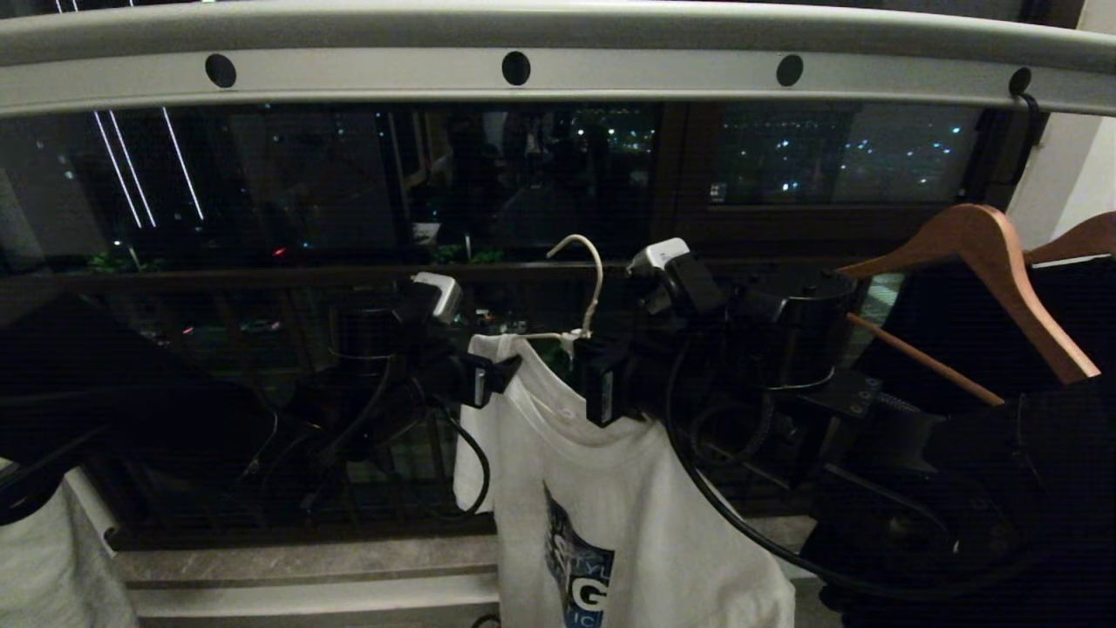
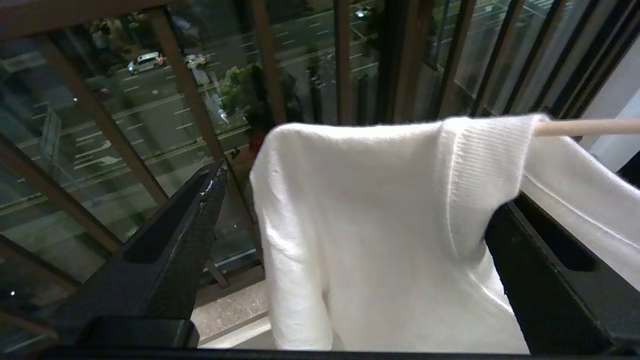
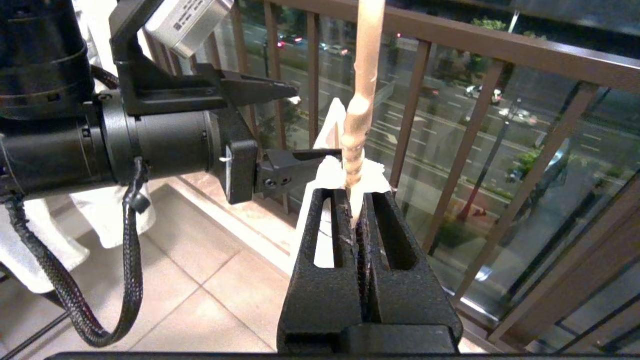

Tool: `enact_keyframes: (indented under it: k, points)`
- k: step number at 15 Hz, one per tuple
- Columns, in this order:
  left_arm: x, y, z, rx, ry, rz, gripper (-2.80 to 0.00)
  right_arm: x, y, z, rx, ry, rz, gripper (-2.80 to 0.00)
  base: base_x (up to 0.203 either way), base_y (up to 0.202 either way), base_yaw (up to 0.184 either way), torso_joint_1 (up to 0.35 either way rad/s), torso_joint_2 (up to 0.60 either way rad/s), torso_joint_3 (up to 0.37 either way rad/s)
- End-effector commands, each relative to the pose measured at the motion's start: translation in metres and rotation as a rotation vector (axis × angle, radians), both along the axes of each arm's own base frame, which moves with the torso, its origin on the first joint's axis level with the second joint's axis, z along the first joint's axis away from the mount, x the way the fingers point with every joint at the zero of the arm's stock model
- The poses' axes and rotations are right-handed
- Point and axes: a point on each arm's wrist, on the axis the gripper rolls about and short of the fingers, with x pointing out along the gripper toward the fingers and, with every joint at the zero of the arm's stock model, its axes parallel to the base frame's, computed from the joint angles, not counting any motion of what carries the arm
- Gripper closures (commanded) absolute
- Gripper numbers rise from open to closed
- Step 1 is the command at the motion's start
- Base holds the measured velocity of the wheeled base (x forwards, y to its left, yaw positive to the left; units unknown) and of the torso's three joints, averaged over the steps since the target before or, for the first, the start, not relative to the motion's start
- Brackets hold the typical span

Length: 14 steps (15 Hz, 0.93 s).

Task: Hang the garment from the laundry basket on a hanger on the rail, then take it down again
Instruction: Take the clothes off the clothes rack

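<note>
The white garment with its blue chest graphic hangs on the thin white wire hanger, well below the pale grey rail; the hook touches nothing. My right gripper is shut on the hanger's twisted neck, just above the collar. My left gripper is open, one finger on each side of the garment's shoulder, with the hanger's wire running out of the collar. The laundry basket is out of view.
Thick brown wooden hangers carrying a black garment hang at the right, close to my right arm. The dark balcony railing stands behind the shirt. A pale cloth shows at the lower left.
</note>
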Motion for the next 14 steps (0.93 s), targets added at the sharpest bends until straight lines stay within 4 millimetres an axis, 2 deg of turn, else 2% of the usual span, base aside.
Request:
enact_keyframes:
  k: [1,3,4,12,14]
  points:
    - [0.0003,0.0005,0.0008,-0.003,-0.005,0.002,-2.8,0.001,0.0008,-0.0011,0.001,-0.001,-0.001,0.0,0.0,0.0,0.0,0.0,0.0,0.0]
    - [-0.0002,0.0007,0.0022,-0.005,-0.008,0.001,-2.8,0.001,0.0008,-0.0013,0.0,0.0,-0.001,0.0,0.0,0.0,0.0,0.0,0.0,0.0]
    - [-0.0004,0.0009,0.0019,-0.004,-0.008,0.002,0.0,0.001,0.0008,-0.0011,0.001,-0.001,-0.001,0.0,0.0,0.0,0.0,0.0,0.0,0.0]
    - [-0.0012,0.0028,0.0062,-0.008,-0.019,0.005,0.0,0.0032,0.0004,-0.0039,-0.006,0.004,-0.007,0.0,0.0,0.0,0.0,0.0,0.0,0.0]
    - [0.0027,0.0094,0.0102,-0.02,-0.028,0.024,0.0,0.0057,0.0012,-0.0084,-0.014,0.013,-0.01,0.0,0.0,0.0,0.0,0.0,0.0,0.0]
